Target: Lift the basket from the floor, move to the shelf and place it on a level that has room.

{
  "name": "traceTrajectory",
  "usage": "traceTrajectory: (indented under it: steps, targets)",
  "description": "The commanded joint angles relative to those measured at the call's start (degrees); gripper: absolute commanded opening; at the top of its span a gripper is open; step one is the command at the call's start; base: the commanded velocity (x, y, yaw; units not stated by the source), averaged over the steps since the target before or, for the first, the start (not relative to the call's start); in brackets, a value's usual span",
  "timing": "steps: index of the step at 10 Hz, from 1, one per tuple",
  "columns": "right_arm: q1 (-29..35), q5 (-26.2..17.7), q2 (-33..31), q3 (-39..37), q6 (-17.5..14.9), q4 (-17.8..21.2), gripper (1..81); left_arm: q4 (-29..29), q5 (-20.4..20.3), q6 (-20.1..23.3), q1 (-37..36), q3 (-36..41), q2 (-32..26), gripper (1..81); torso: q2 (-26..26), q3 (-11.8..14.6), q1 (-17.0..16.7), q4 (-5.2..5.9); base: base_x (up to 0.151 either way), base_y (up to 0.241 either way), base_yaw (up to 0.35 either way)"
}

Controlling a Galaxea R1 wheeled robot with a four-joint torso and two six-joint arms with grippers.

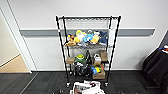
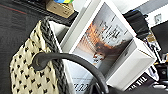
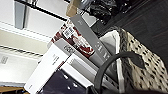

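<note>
Basket (image 2: 30,75) holds books (image 2: 105,45), lettering unreadable

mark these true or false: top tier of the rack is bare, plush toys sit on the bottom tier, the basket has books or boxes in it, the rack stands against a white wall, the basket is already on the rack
1. The top tier of the rack is bare. True.
2. The plush toys sit on the bottom tier. False: they lie on the tier just below the top one; brown boxes and other items are lower down.
3. The basket holds books or boxes. True: flat printed items stand in it.
4. The rack stands against a white wall. True.
5. The basket is already on the rack. False: its contents show at the lower edge of the head view, in front of the rack.
</note>
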Motion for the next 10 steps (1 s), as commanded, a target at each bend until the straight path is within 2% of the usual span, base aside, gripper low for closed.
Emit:
traceTrajectory:
  steps: [1, 2, 6, 10]
  targets:
    - [7.86, -0.23, -0.31, 4.99, 0.32, 0.35, 1.0, -1.81, 1.59, 0.23, -7.5, 3.52, -0.53, 1.0, 5.73, -0.17, -3.69, 0.0, 0.0, 0.0, 0.0]
    - [7.86, -0.23, -0.39, 4.99, 0.32, 0.35, 1.0, -1.81, 1.59, 0.23, -7.59, 3.86, -0.61, 1.0, 5.8, 1.12, -3.78, 0.0, 0.0, 0.0, 0.0]
    - [7.86, -0.14, -1.1, 5.96, 0.32, 0.35, 1.0, -1.81, 1.5, 0.23, -7.76, 4.75, -0.62, 1.0, 11.92, 2.12, -7.82, 0.0, 0.0, 0.0, 0.0]
    - [7.07, 0.64, -2.94, 8.32, 0.24, 0.35, 1.0, -1.89, 1.59, 0.41, -7.24, 6.06, -0.97, 1.0, 19.76, 6.29, -12.87, 0.0, 0.0, 0.0, 0.0]
